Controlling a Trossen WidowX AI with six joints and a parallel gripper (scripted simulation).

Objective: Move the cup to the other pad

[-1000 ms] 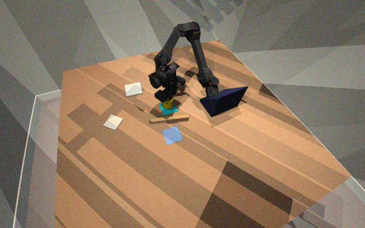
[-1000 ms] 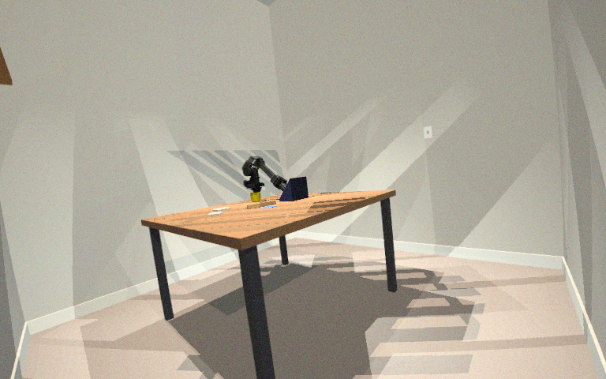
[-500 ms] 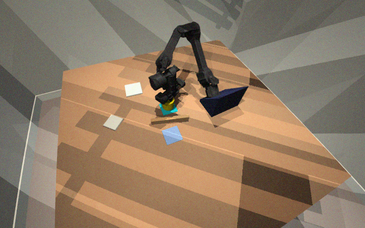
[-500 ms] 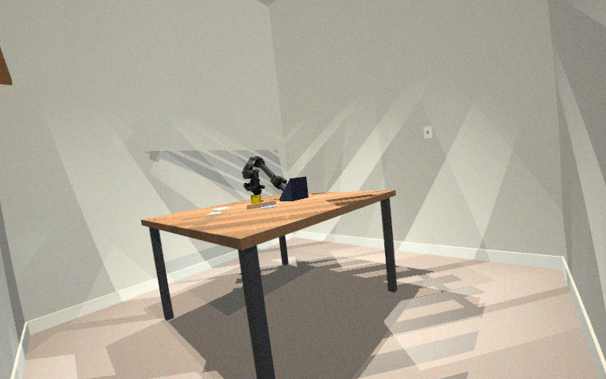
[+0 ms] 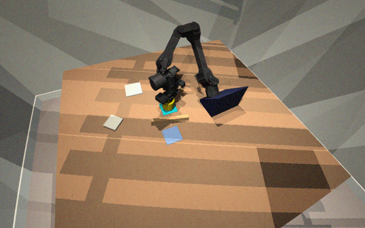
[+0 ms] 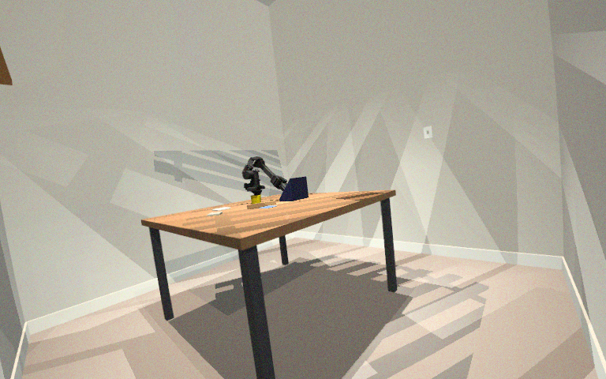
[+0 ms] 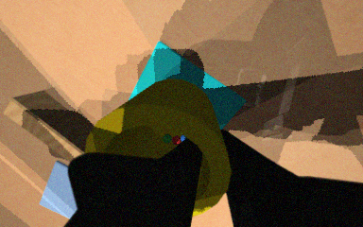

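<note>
Gripping yellow cup (image 5: pixel 168 106), no readable labels

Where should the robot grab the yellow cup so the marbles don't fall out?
On its rim wall, coming straight down from above. The cup stands upright with its mouth open to the top, and the marbles sit low inside. The tool is already shut on the wall that way, one finger inside, one outside, above the turquoise pad.

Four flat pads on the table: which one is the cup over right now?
The cyan pad, under the yellow cup; the pale blue, white and grey pads lie apart, bare.
</note>
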